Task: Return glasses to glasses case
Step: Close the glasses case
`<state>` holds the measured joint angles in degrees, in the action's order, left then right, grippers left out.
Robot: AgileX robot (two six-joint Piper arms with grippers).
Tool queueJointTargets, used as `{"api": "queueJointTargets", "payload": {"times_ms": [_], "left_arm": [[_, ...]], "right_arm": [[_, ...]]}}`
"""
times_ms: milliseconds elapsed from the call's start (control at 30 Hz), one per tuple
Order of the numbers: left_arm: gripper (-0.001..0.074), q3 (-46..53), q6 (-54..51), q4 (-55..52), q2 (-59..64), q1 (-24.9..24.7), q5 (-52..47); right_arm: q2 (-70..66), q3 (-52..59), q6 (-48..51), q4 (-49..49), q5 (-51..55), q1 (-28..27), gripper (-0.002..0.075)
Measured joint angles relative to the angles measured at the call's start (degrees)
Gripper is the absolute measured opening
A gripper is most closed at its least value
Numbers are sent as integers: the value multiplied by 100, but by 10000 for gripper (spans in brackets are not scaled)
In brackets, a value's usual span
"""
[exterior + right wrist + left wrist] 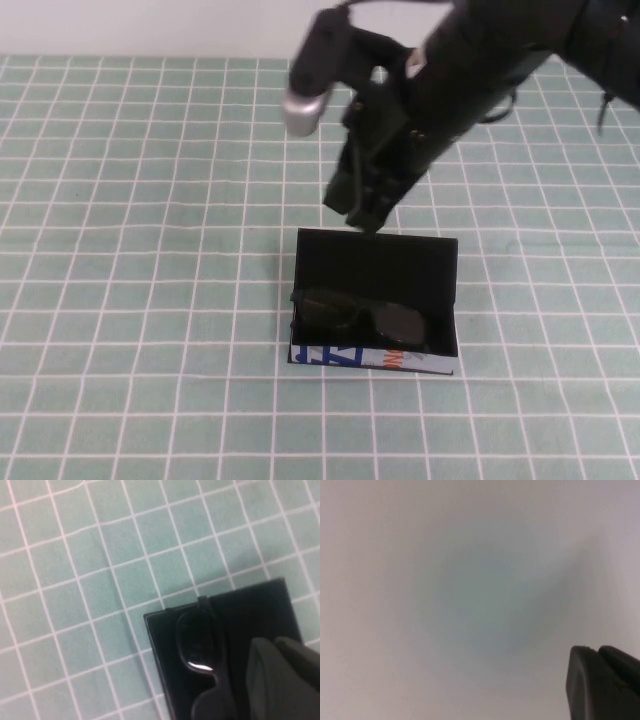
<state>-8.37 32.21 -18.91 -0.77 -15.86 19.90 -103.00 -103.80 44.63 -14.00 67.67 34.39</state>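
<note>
Left wrist view shows only blank haze and a dark corner of the left gripper point(605, 680); its fingers I cannot tell. Right gripper point(362, 212) hovers behind the open case point(375, 360), fingers narrow, holding nothing. Glasses point(360, 318) lie inside, lengthwise along its front.

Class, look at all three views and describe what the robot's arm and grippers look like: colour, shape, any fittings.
The right arm is matte black and bulky, with a silver-grey rounded cylinder at its wrist. The right gripper, above the glasses case, has black, blocky fingers with rounded edges. The left gripper shows only as a black rounded tip against a blank pale surface.
</note>
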Motion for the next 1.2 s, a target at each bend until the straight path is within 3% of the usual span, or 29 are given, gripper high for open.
{"api": "queueJointTargets", "payload": {"times_ms": [167,267,533,667,867,1200], "left_arm": [[-2,-1671,599,-653,313,-11,-2389],[-2,-2488,194,-546,932,-71,-3715],[-2,-3728,-4040,1891,2958,-609,-6214],[-2,-3804,-4581,2228,3755,-645,-6586],[-2,-3804,-4658,2257,4156,-645,-6498],[-2,-3815,-4658,2281,4156,-645,-6299]], "right_arm": [[42,567,0,-382,-334,-410,-11],[92,981,0,-334,-472,-464,-11],[127,1782,-117,-213,-784,-476,-11],[139,2028,-130,-143,-863,-476,55],[31,2154,-130,-129,-1271,-476,307],[-671,2154,-130,71,-1438,-321,332]]}}
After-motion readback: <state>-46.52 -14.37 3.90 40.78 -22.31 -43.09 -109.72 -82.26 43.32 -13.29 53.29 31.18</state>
